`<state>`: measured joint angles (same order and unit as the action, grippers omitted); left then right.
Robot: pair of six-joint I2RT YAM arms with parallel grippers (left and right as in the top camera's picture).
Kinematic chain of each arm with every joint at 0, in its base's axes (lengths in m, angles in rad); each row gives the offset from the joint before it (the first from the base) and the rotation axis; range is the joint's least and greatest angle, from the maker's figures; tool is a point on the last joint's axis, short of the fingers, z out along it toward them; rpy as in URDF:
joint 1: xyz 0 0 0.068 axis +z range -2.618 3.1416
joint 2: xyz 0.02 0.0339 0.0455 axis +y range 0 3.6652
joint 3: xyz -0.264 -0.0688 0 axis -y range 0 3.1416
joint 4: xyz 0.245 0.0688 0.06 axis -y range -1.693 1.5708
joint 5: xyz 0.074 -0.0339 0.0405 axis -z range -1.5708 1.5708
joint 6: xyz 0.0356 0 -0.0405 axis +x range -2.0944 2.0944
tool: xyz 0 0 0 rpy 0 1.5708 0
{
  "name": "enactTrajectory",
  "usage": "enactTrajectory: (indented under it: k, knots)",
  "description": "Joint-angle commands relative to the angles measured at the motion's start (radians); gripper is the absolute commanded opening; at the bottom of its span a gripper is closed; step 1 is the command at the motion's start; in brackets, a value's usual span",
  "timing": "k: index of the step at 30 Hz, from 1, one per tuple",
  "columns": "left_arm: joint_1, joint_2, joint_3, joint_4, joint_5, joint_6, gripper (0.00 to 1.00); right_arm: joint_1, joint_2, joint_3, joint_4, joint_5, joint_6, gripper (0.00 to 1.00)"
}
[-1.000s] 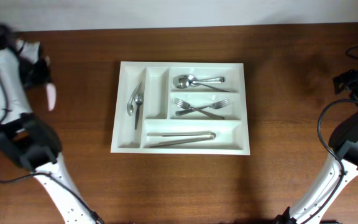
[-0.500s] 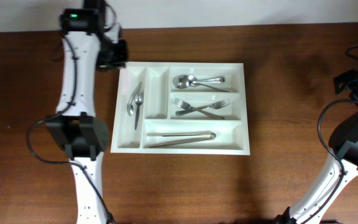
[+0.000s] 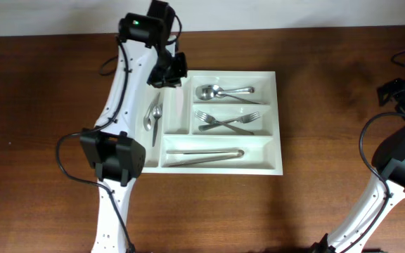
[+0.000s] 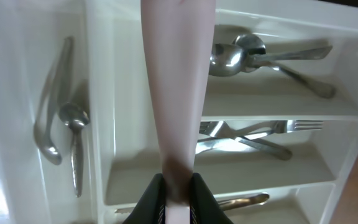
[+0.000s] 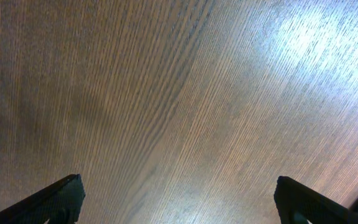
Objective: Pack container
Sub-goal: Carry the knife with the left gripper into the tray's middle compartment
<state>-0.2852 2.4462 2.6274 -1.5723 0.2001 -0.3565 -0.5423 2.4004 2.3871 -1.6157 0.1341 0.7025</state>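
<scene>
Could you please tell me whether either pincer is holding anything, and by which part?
The left pincer is shut on one end of a long pale pink flat piece, over the container. The right pincer is open and holds nothing.

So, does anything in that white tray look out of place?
Only slightly: in the tray, the two forks lie crossed in the middle long slot instead of side by side. Nothing looks spilled or broken.
</scene>
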Motion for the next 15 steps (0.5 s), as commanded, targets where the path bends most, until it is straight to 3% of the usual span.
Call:
enactTrajectory:
  k: [1,9,15]
  knots:
    - [-0.003,-0.006,-0.056,0.022,-0.049,-0.017,0.02,0.004,-0.042,0.007,0.0,0.009,0.0,0.99]
    - [-0.002,-0.006,-0.219,0.144,-0.068,-0.016,0.02,0.004,-0.042,0.007,0.0,0.009,0.0,0.99]
    - [-0.003,-0.006,-0.258,0.165,-0.113,-0.009,0.12,0.004,-0.042,0.007,0.0,0.009,0.0,0.99]
